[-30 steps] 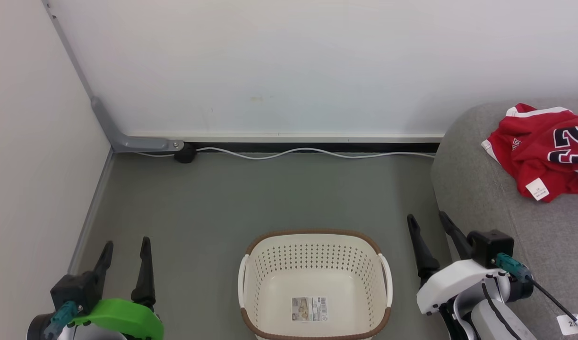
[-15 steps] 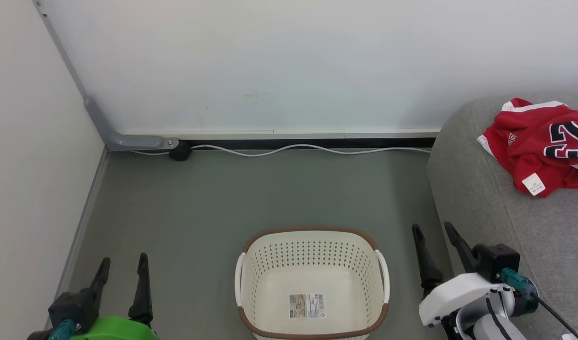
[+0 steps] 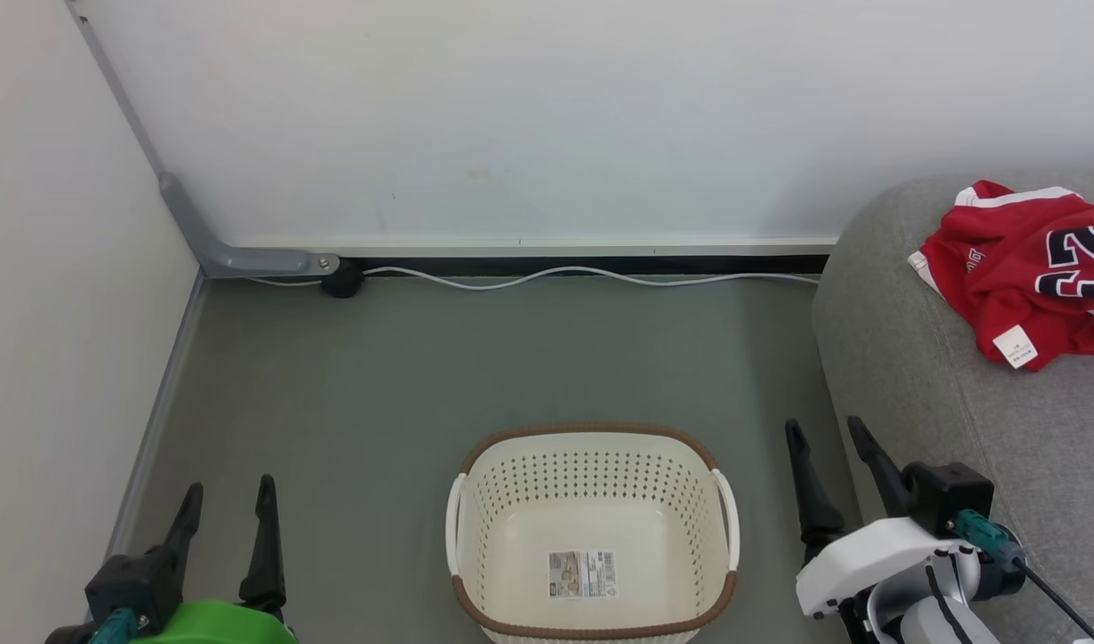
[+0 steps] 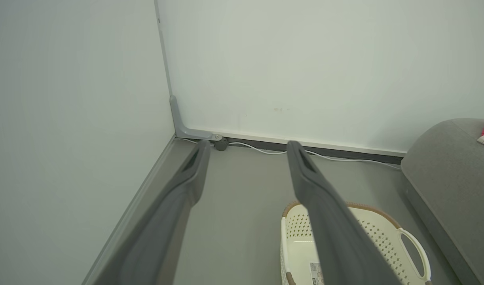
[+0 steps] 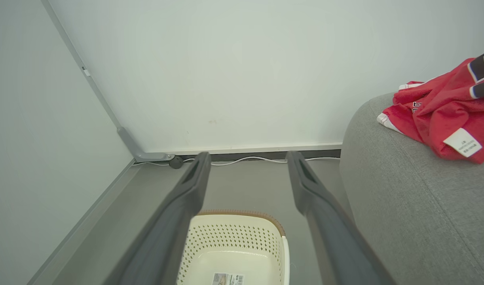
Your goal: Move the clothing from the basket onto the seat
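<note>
Grey floor (image 3: 511, 358) before a white wall (image 3: 547, 116). The basket (image 3: 591, 431) stands between my left gripper (image 3: 229, 487) and right gripper (image 3: 822, 425), both spread wide. The clothing (image 3: 1021, 268) lies on the sofa (image 3: 913, 376), near its wall-side edge.

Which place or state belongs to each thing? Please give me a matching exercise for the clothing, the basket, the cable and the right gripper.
Things: 1 clothing; 2 basket; 3 white cable; 4 right gripper.
Places or states: A empty, on the floor; B along the foot of the wall; C lying on the seat; D open, holding nothing.
Pairs: 1-C, 2-A, 3-B, 4-D.
</note>
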